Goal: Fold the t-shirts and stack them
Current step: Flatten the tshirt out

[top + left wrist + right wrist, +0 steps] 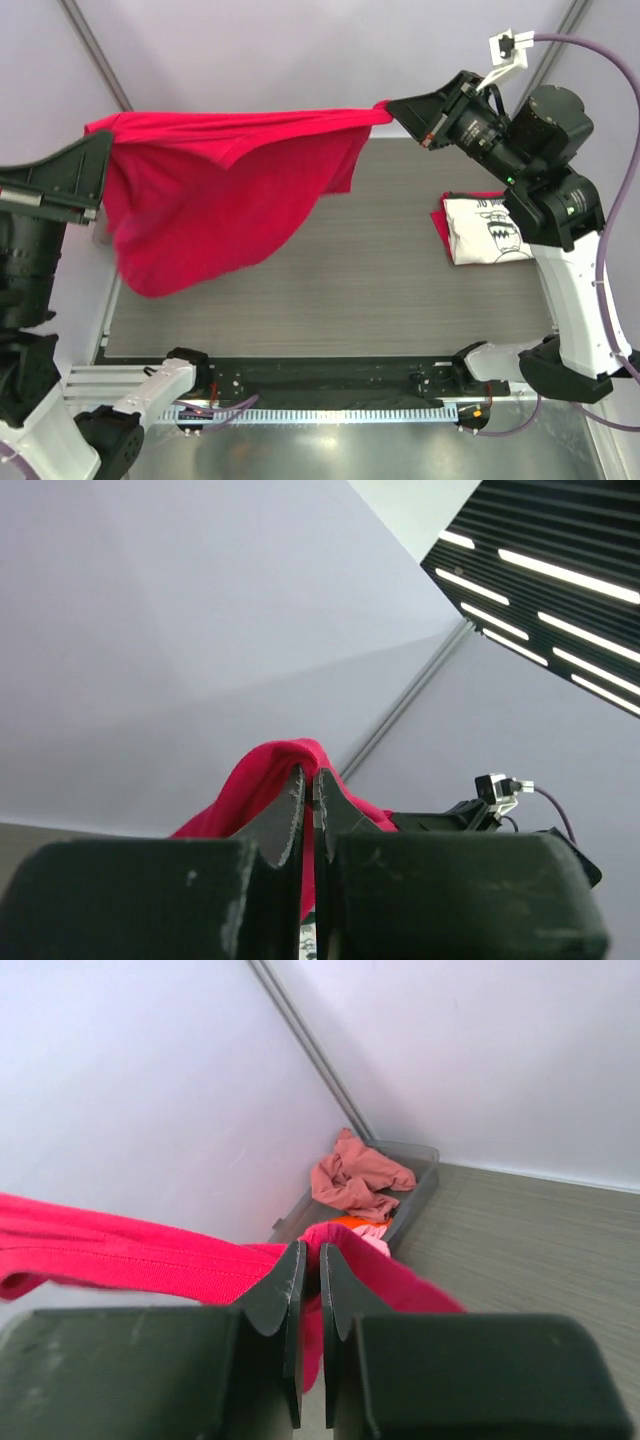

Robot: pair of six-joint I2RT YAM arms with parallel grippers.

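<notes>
I hold the soft crimson-red cloth t-shirt (200, 200) strung left-to-right above the grey bench (400, 300); left jaws and right jaws each clamp one end, bulk hanging nearer left.

Dark print on the cream t-shirt (480, 240) is illegible.

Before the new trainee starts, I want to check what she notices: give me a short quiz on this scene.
1. True or false: the left gripper and right gripper are both shut on the red t-shirt.
2. The folded cream t-shirt lies: A at the table's right side; B over an arm; C on the floor.
3. Fill in: the salmon-pink shirt lies in a grey ____.
Key: true; A; bin.
</notes>
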